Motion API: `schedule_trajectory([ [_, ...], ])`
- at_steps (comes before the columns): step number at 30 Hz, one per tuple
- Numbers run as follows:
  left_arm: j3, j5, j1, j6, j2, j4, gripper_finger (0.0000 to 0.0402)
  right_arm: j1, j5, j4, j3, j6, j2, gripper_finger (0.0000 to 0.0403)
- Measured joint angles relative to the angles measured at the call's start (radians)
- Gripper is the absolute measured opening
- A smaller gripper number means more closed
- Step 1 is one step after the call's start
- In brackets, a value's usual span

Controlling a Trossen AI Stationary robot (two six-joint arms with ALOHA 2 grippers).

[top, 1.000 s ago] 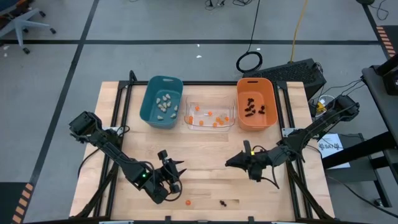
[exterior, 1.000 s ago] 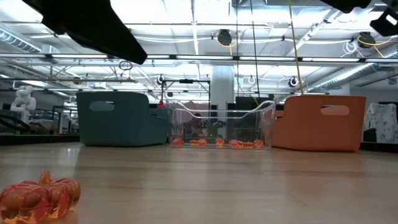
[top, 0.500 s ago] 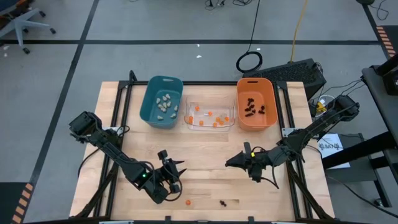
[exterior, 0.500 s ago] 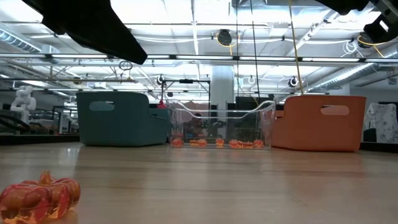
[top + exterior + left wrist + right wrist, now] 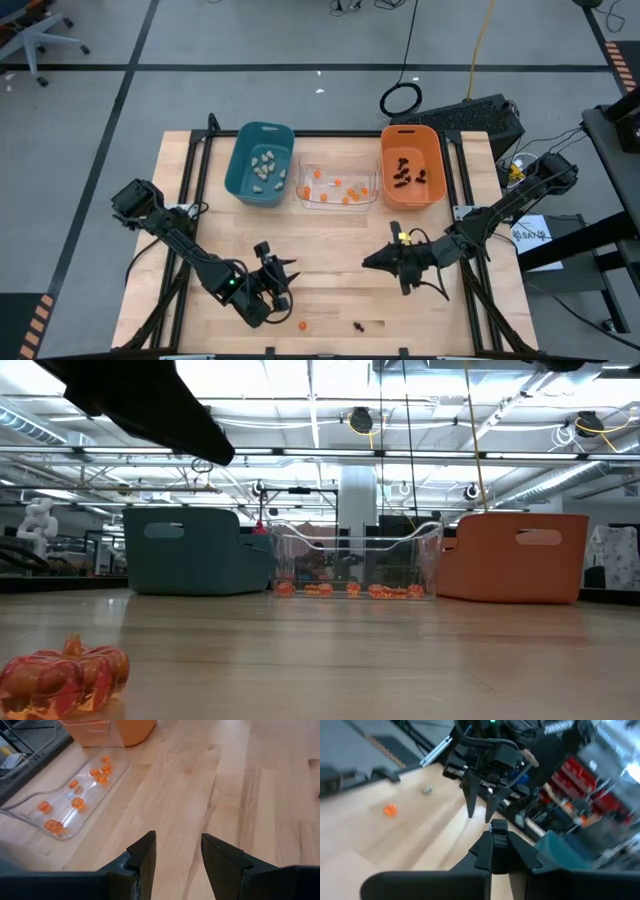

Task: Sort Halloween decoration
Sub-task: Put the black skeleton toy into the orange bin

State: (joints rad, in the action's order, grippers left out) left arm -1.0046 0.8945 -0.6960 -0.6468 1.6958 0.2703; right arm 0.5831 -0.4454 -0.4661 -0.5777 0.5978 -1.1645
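Nearest the front edge of the surface (image 5: 330, 290) we see two loose trinkets: an orange one (image 5: 303, 324) and, just beside it toward the right arm, a black one (image 5: 358, 325). In the low view the orange one (image 5: 62, 678) sits close to the camera as a clear orange pumpkin shape. The right wrist view also shows a pale lump (image 5: 427, 790) lying near the orange one.

A little farther in, our left pincer (image 5: 283, 281) hangs over bare wood with its fingers (image 5: 144, 857) apart and nothing between them. Across from it, well apart, our right pincer (image 5: 370, 261) points toward the left one; its fingers are pressed together and we see nothing in them.

At the far side three bins stand in a row. The teal bin (image 5: 243, 180) holds pale lumps (image 5: 263, 165), the clear bin (image 5: 303, 196) in the middle holds small orange pieces (image 5: 339, 189), and the orange bin (image 5: 388, 190) holds black spidery pieces (image 5: 408, 174). The bins stand just beside one another.
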Motion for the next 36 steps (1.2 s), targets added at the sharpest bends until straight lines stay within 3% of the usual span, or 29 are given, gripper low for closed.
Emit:
schedule_trajectory([
  [6,0.0,-0.006,0.0,0.0,0.0,0.0,0.0154,0.0,0.0,0.0,0.0,-0.277,0.0,0.0016],
  [18,0.0,-0.007,0.0,-0.002,0.0,-0.009,0.0154,0.0,0.001,0.0,0.0,-0.669,0.0,0.0016],
  [30,0.0,-0.01,0.0,-0.001,0.0,-0.029,0.0154,0.0,0.001,0.0,0.0,-0.926,0.0,0.0016],
  [36,0.0,-0.01,0.0,-0.001,0.0,-0.029,0.0154,-0.024,0.0,0.022,0.0,-0.928,0.008,0.0016],
])
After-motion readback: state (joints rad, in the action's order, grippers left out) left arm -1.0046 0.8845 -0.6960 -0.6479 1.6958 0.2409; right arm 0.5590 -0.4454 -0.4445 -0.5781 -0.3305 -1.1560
